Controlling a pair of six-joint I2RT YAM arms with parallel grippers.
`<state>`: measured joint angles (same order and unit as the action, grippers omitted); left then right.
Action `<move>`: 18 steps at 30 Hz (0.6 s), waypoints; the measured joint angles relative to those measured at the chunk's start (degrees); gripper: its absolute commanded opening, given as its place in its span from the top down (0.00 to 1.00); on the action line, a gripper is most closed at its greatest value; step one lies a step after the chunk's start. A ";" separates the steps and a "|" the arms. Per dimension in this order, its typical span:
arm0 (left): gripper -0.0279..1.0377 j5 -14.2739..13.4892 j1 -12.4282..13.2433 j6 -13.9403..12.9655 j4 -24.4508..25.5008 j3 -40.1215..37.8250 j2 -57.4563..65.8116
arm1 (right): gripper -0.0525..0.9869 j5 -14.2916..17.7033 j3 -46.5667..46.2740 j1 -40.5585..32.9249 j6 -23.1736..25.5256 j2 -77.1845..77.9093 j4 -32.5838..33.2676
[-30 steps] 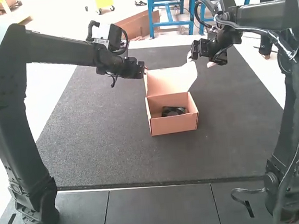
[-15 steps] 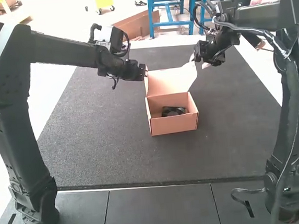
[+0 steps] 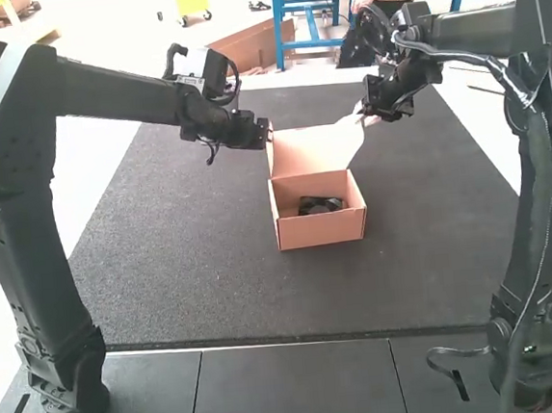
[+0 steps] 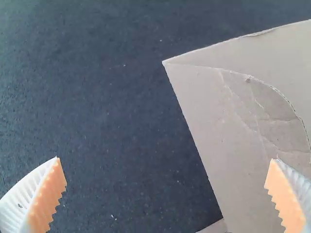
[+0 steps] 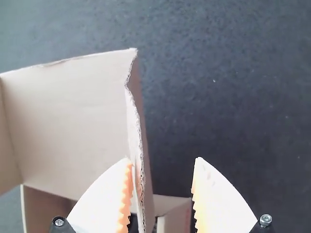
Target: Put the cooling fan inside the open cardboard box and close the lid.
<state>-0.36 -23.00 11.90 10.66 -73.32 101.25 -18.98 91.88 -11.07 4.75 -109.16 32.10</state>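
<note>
one black mat, one open cardboard box near its middle, cooling fan lying inside.
lid stands upright at the box's far side. left gripper sits at the lid's left top corner, fingers spread wide, holding nothing. right gripper straddles the lid's right edge, fingers narrowly parted, not clamped.
</note>
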 measured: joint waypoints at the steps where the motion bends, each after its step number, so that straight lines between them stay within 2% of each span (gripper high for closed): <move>1: 0.06 0.00 0.00 0.00 0.00 0.00 0.00 | 0.66 -0.15 0.00 -0.02 0.00 0.00 0.00; 17: 0.06 0.00 0.02 0.20 0.13 0.00 0.00 | 0.79 -1.90 0.00 -0.44 -0.02 0.00 -0.02; 18: 0.06 0.00 0.02 0.20 0.15 0.00 0.00 | 0.82 -2.03 0.00 -0.57 -0.02 0.00 -0.02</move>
<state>-0.36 -22.98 12.10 10.81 -73.32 101.25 -21.02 91.88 -11.64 4.73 -109.16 32.08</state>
